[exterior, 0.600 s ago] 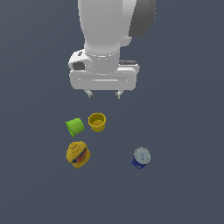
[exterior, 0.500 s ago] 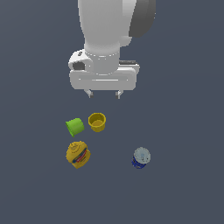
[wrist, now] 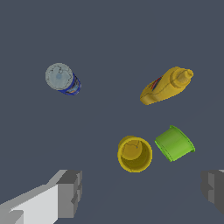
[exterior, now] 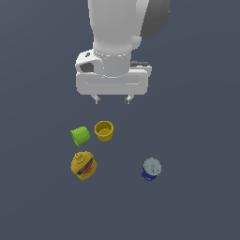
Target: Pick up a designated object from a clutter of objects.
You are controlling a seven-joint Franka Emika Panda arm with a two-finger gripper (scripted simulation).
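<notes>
Blue can (wrist: 62,79) stands apart from yellow cup (wrist: 134,154), green cup (wrist: 175,143), yellow bottle (wrist: 166,85); pincer fingers (wrist: 70,194) spread wide

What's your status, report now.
Gripper open, empty, above the cups. Blue can upright, standing apart, untouched. Nothing blocking it.

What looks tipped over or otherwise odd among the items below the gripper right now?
The green cup lies on its side beside the upright yellow cup. The blue can stands apart from the others, upright. The yellow bottle shows no damage or spill. The gripper hangs open above them.
</notes>
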